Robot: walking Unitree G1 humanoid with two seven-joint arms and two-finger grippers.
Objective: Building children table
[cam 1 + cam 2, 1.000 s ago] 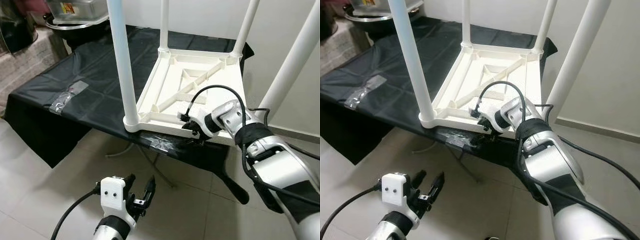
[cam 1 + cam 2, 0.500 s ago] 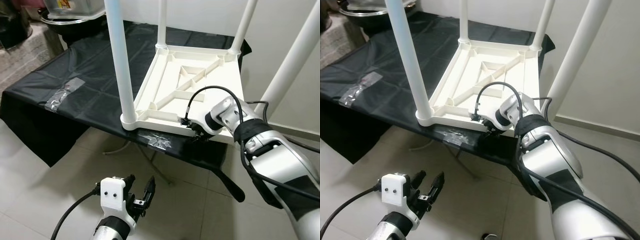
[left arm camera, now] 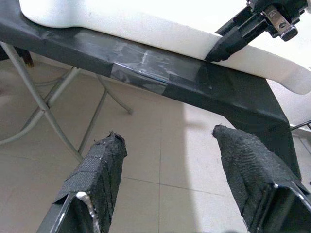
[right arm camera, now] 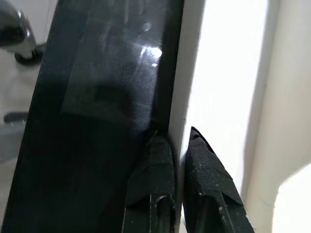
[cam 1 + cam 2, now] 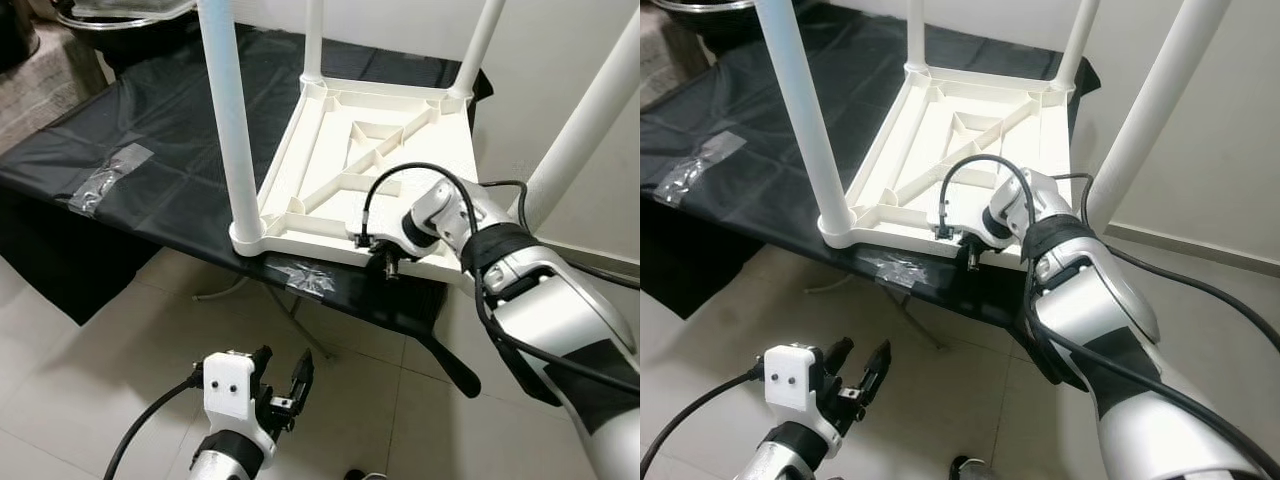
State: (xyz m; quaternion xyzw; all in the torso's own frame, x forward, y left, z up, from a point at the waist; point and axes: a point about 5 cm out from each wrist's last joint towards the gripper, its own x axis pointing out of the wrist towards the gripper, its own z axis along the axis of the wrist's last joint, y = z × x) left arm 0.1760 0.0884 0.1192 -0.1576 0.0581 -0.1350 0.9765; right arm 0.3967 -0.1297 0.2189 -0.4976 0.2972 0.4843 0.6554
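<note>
The little white table (image 5: 375, 165) lay upside down on the counter (image 5: 170, 150), which had a black cloth over it. Its four legs stuck up in the air. Its near edge ran side to side, right along the front edge of the counter.

The right pincer (image 5: 973, 253) was at that near edge, close to the right corner. In the right wrist view its two fingers (image 4: 155, 184) were pressed almost together, with the thin white rim (image 4: 187, 87) between them, so it pinched the rim. The table lay straight ahead of this pincer and went away from the robot.

The left pincer (image 5: 282, 388) hung low over the floor, well below the counter. Its fingers (image 3: 97, 170) were spread wide and held nothing. The table edge was up and ahead of it.

So the right arm was far nearer. Any pull or slide would likely come from there.
</note>
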